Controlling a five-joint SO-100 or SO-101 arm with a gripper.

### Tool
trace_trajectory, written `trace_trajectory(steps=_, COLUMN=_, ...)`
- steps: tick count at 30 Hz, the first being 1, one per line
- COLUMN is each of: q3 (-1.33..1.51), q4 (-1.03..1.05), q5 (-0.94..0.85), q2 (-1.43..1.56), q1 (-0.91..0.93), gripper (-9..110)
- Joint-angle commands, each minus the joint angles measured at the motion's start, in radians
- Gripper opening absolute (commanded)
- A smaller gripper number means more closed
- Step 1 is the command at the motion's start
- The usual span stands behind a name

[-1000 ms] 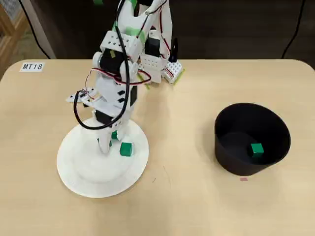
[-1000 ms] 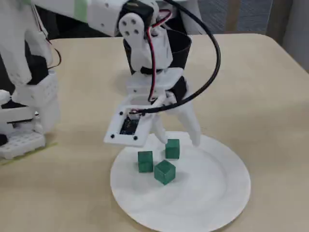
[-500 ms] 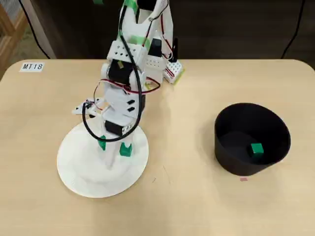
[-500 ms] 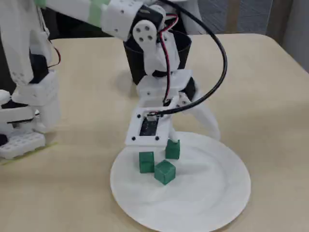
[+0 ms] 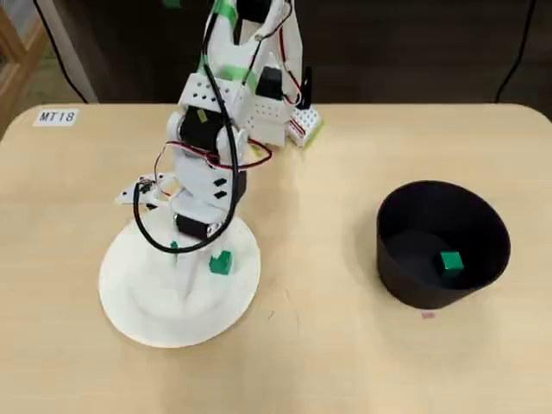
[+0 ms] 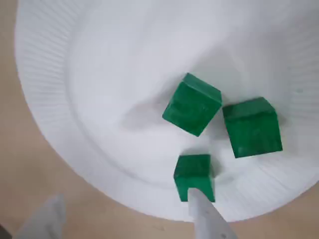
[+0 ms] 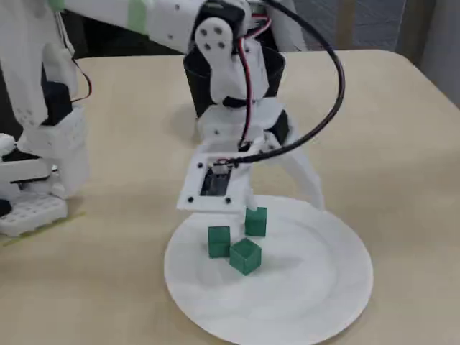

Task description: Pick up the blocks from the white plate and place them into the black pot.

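Observation:
Three green blocks lie close together on the white plate [image 7: 323, 287]: one [image 7: 219, 241] on the left, one [image 7: 246, 256] in front and one [image 7: 255, 221] behind. My gripper [image 7: 284, 207] hangs open just above the plate. In the wrist view one finger [image 6: 204, 219] touches the nearest block [image 6: 194, 176], while the other finger [image 6: 42, 224] is far off over the plate's rim [image 6: 45, 114]. Nothing is held. The black pot [image 5: 405, 285] stands to the right in the overhead view, with one green block [image 5: 450, 261] inside.
The arm's white base [image 7: 36, 180] stands at the left in the fixed view. A label marked MT18 [image 5: 57, 116] is stuck at the table's far left corner in the overhead view. Bare tabletop [image 5: 319, 259] lies between plate and pot.
The gripper has barely moved over the plate's blocks and its fingers have spread wider. The three blocks on the plate have not moved.

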Motion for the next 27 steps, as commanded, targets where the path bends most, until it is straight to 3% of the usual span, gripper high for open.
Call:
trace_trajectory(steps=1, q3=-0.051, q4=0.054, q5=-0.006, q2=0.084, q1=0.008, gripper=33)
trace_trajectory(steps=7, q3=-0.009, q4=0.115, q5=-0.035, q2=0.112, q1=0.006, gripper=35)
trace_trajectory(steps=27, q3=0.071, q4=-0.044, q5=-0.054, q2=-0.067, q1=-0.087, gripper=36)
